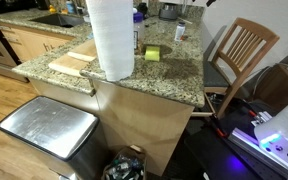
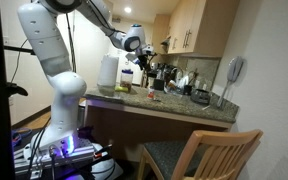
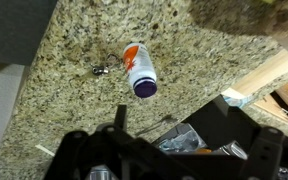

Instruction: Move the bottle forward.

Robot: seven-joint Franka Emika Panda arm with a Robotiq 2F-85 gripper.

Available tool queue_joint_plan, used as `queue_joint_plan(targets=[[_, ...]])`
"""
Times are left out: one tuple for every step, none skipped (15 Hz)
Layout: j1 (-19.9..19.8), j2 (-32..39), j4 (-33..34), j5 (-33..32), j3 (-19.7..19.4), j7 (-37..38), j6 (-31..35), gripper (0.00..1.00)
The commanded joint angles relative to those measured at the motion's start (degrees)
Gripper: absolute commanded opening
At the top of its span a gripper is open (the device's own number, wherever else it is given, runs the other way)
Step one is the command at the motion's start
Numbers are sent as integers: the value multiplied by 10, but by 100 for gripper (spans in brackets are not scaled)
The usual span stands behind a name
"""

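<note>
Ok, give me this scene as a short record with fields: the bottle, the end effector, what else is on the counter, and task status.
target: small slim white and orange-red bottle on the speckled granite counter
bottle pose: upright
arm: black end effector open, empty, above the bottle, not touching
nearby: tall white paper towel roll; small yellow-green block
status: bottle not yet grasped

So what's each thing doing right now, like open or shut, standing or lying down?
gripper: open, holding nothing.
bottle: on the counter, not gripped; standing upright.
paper towel roll: standing upright.
trash can: lid shut.
</note>
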Motion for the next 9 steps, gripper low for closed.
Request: queue_joint_plan(targets=[[-40,93,75,-70,32,72,5,100],[-16,56,33,-44,14,45,14,100],[-21,76,48,-57,18,59,15,100],[-22,88,59,-61,18,64,15,100],[-24,93,66,-62,18,65,15,100],[-24,94,68,-62,18,65,14,100],[-26,114,74,-63,18,71,23,100],[-23,133,82,-50,15,72,33,100],[-22,151,89,-44,15,79,45,100]])
